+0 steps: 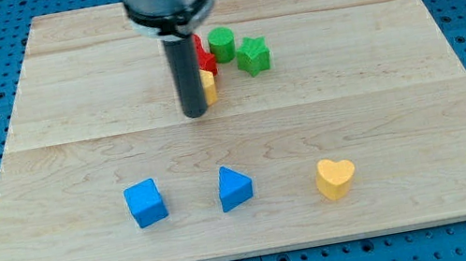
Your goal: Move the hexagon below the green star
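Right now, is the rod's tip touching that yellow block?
Cannot tell. In the camera view my tip overlaps the yellow block, hiding any contact or gap.

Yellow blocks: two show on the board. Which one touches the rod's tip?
The yellow block at the view's top, right beside my tip. The yellow heart lies apart, lower right.

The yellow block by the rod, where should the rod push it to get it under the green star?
No gripping here, only pushing. My tip touches the yellow block, mostly hidden, on its left. The green star lies up-right. Probably push its left side rightward, ending below the star.
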